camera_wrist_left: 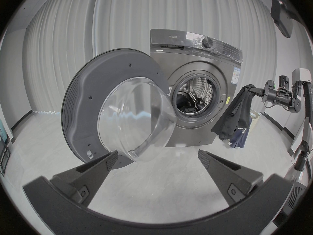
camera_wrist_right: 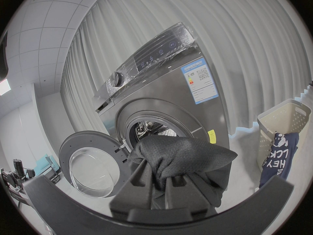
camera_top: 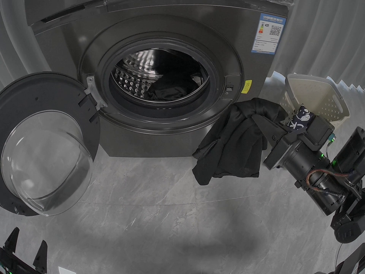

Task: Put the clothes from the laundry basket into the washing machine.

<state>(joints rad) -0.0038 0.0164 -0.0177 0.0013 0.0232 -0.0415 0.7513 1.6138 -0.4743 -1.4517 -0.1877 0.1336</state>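
Observation:
My right gripper (camera_top: 272, 124) is shut on a black garment (camera_top: 232, 141) that hangs above the floor, to the right of the washing machine's (camera_top: 159, 23) open drum. In the right wrist view the black garment (camera_wrist_right: 182, 157) bunches over my right gripper (camera_wrist_right: 161, 183). A dark cloth (camera_top: 169, 88) lies inside the drum. The cream laundry basket (camera_top: 319, 96) stands right of the machine, with a navy printed shirt (camera_top: 302, 118) draped over its rim. My left gripper (camera_top: 26, 250) is open, low at the near left. In the left wrist view my left gripper (camera_wrist_left: 156, 170) faces the door (camera_wrist_left: 107, 105).
The round door (camera_top: 42, 141) with its clear bowl is swung fully open to the left of the drum. Grey floor (camera_top: 171, 217) stretches in front of the machine. A pleated curtain (camera_top: 327, 27) runs behind the machine and the basket.

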